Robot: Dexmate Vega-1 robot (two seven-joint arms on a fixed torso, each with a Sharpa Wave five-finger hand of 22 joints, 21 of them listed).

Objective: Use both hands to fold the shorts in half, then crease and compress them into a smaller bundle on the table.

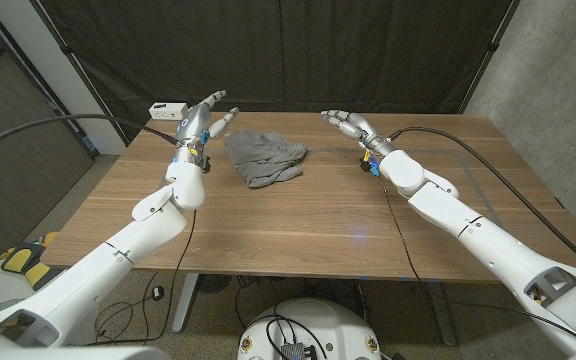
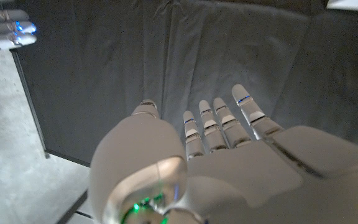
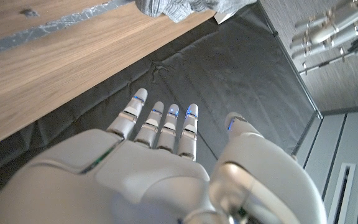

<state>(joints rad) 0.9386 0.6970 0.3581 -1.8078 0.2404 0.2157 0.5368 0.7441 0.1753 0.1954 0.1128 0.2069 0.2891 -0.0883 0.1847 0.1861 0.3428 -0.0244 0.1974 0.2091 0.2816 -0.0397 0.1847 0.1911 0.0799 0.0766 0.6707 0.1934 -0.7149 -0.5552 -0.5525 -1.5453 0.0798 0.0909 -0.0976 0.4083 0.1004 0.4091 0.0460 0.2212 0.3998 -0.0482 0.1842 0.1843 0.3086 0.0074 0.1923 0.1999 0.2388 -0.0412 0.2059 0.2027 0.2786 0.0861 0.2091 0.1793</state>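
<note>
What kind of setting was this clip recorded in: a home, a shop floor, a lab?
Most likely a lab or test bay: a bare wooden table backed by a dark curtain, a raw concrete wall to one side, and loose cables on the floor. Grey shorts and a white power strip lie on the table.

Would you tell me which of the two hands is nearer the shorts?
The left hand, raised just beside the grey shorts; the right hand hovers farther off.

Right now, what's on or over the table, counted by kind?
Shorts, grey, crumpled: 1
Power strip, white, at the far edge: 1
Robot hands, left hand and right hand, both empty: 2
Total: 4
</note>
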